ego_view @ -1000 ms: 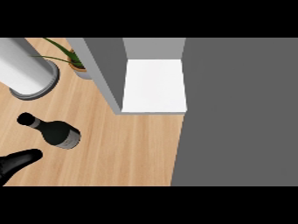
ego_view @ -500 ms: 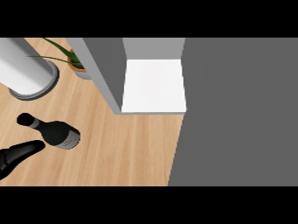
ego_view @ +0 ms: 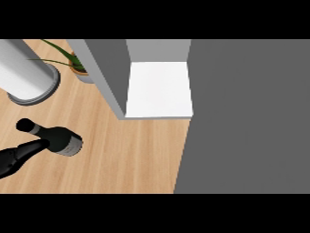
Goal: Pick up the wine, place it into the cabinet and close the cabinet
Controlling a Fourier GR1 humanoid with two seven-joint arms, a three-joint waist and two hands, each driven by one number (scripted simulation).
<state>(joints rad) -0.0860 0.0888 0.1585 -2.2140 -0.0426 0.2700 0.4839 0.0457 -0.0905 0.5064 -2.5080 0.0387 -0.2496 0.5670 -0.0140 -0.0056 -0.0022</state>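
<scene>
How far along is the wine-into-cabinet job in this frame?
Nothing is completed. The wine bottle sits on the wooden counter, outside the cabinet. In hand: the left hand touches the bottle's side with straight fingers, no grasp yet. Left: grasp the bottle, set it on the white shelf, which stands open, then close the cabinet.

Left hand (ego_view: 13, 161) cut off by left edge, plant (ego_view: 77, 68) partly hidden behind cabinet wall (ego_view: 107, 77), white cylinder (ego_view: 19, 73) cropped at top

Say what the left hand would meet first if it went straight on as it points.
The wine bottle: the left hand points toward the view's upper right, fingertips right at the bottle's side; actual contact is unclear from above.
</scene>
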